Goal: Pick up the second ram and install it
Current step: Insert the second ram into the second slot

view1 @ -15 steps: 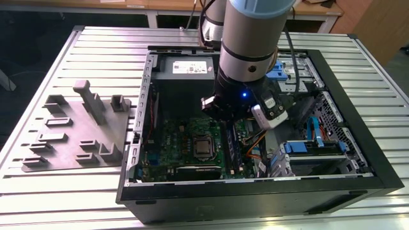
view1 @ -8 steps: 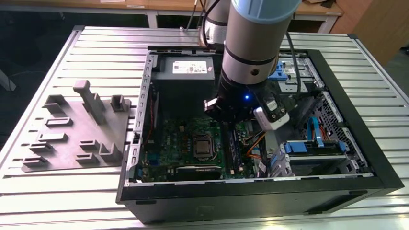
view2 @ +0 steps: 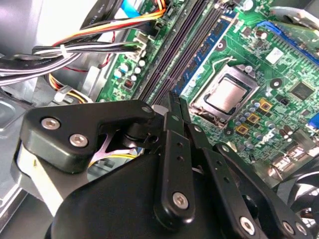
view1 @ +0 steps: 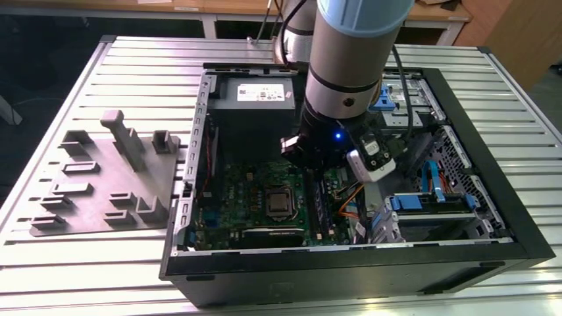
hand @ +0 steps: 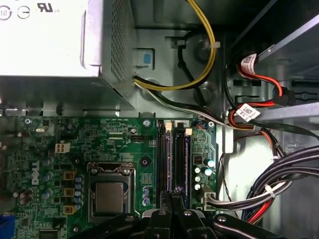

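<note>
**Claw closed over memory slots, inside open case**

The gripper (view2: 174, 102) has its two black fingers (view2: 169, 149) drawn together, tips meeting with no gap visible in both wrist views. Whether anything is pinched between them cannot be told. The tips sit at the near end of the long black memory slots (hand: 163, 159). The second ram (hand: 178, 159) appears as a slim dark strip standing edge-on in the slot line that runs out from the fingertips. Whether it is fully seated cannot be told.

The slots belong to the green motherboard (hand: 124, 132), with the processor socket (hand: 109, 196) just beside them. A bundle of black cables (hand: 284, 181) lies on the slots' other side. The power supply (hand: 50, 40) sits beyond the board.

In the exterior view the arm reaches down into the open computer case (view1: 351, 266), which lies on a slatted metal table (view1: 131, 66). A grey holder tray (view1: 97, 191) rests on the exterior view's left, apart from the case.
</note>
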Tool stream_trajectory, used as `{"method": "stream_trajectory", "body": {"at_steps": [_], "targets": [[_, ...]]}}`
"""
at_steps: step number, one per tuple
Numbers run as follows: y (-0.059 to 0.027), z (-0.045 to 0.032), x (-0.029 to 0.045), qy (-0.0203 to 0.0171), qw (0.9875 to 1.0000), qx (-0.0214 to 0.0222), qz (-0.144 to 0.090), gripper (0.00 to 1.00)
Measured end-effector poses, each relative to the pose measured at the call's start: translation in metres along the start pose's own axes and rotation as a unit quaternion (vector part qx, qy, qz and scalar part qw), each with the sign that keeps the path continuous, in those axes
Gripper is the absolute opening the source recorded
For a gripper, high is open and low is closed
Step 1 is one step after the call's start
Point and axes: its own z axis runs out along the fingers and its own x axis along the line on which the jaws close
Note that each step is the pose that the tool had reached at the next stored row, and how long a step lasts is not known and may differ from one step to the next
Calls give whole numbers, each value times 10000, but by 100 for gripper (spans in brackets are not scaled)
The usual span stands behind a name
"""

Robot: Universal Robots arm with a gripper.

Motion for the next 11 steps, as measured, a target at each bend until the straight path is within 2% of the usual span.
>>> {"method": "stream_trajectory", "body": {"at_steps": [6, 11], "targets": [[-1, 33, 1, 0, 10000, -2, -10, 12], [-5, 98, 2, 0, 10000, -14, -10, 12]]}}
